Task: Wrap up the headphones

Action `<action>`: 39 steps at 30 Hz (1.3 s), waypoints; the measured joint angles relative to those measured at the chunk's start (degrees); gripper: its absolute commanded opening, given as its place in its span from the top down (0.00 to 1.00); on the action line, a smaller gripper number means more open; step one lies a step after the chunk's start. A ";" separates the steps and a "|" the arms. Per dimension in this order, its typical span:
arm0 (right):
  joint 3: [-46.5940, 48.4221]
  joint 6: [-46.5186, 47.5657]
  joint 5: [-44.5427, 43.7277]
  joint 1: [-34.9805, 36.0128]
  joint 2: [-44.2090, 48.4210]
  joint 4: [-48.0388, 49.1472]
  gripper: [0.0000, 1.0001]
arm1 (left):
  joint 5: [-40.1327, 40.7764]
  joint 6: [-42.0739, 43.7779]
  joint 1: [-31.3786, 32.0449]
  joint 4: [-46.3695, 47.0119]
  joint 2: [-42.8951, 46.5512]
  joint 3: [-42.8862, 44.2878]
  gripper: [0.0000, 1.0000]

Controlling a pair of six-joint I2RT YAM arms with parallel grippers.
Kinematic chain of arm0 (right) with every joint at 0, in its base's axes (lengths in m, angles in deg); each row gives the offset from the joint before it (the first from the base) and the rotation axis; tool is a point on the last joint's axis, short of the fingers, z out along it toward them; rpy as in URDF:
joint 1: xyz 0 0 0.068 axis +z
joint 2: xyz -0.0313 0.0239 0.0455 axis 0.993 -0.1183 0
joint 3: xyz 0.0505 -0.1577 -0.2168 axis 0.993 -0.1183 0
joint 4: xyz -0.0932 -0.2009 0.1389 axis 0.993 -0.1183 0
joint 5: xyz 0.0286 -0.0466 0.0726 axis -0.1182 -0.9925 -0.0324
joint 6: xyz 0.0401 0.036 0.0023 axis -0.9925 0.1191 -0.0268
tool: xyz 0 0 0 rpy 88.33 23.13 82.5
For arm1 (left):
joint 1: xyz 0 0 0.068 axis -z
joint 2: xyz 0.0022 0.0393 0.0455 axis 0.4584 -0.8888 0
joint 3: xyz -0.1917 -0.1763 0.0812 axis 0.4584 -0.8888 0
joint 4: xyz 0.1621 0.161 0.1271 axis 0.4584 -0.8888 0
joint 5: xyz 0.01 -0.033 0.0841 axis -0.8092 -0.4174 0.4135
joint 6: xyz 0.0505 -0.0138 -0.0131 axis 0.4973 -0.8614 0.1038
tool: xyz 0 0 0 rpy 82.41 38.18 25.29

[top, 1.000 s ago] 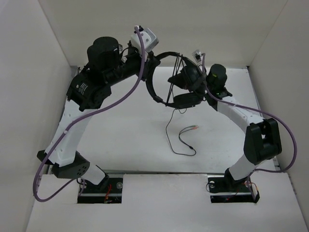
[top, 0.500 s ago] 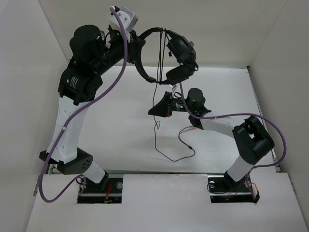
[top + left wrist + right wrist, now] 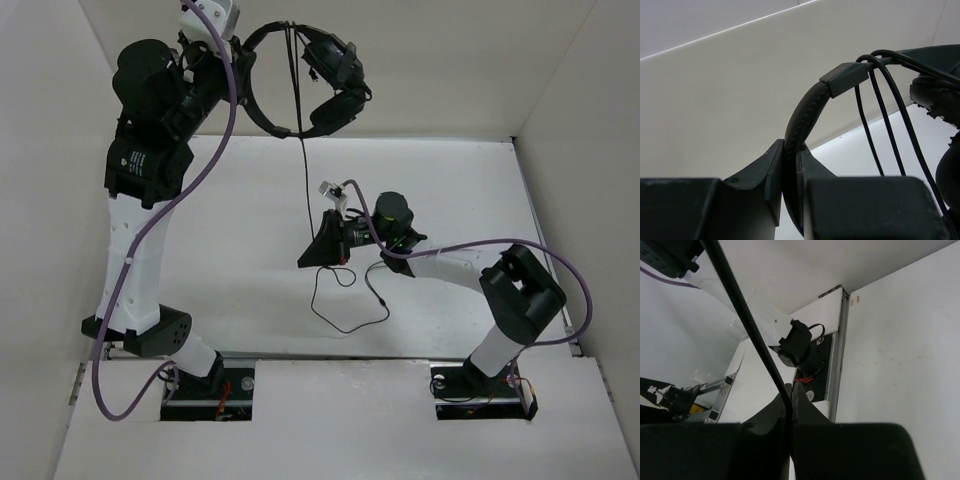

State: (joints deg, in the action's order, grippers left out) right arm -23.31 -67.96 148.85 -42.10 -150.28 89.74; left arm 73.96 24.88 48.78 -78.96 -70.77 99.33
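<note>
The headphones (image 3: 318,78) hang in the air at the back left, high above the table. My left gripper (image 3: 240,72) is shut on their headband (image 3: 807,107), which stands pinched between the two fingers (image 3: 771,165). Several turns of the thin black cable (image 3: 879,125) lie over the headband next to the earcup (image 3: 935,95). From there the cable (image 3: 304,170) drops straight down to my right gripper (image 3: 308,260), which is shut on it low over the table's middle. In the right wrist view the cable (image 3: 747,320) runs into the closed jaws (image 3: 791,396). Its loose end (image 3: 350,305) loops on the table.
White walls (image 3: 60,200) close in the table on three sides. Purple arm cables (image 3: 200,170) hang along both arms. The arm bases (image 3: 210,385) sit at the near edge, and one base motor (image 3: 799,346) shows in the right wrist view.
My left arm has carried the headphones up and to the left. My right gripper has come down from the earcups toward the table's middle and shut on the hanging cable.
</note>
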 measured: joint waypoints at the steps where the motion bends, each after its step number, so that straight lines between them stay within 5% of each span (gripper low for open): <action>1: 0.00 0.33 0.39 -0.02 0.26 -0.22 1.00 | 0.17 0.07 -0.63 0.17 -0.04 -0.09 1.00; 6: 2.75 5.35 0.74 -0.68 2.56 -7.93 1.00 | 3.89 0.68 -2.80 3.98 -0.02 -3.15 1.00; 10: 10.19 16.04 -1.46 -0.37 3.72 -23.98 1.00 | 9.86 2.03 -2.80 8.37 -0.13 -7.34 1.00; 22: 28.94 50.56 -22.51 5.57 5.05 -62.64 1.00 | 23.23 5.92 -2.08 18.58 -1.75 -18.71 1.00; 31: 41.46 69.33 -44.13 6.64 5.95 -76.13 1.00 | 28.79 11.76 -1.75 24.13 -3.85 -28.11 1.00; 39: 44.22 96.24 -72.00 6.95 9.16 -69.92 1.00 | 31.45 16.28 3.23 21.18 -4.70 -36.04 1.00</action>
State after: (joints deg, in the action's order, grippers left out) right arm 20.91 28.27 76.85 -35.15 -141.12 19.82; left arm 105.41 41.17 52.01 -57.78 -75.47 63.29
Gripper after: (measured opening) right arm 0.038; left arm 0.098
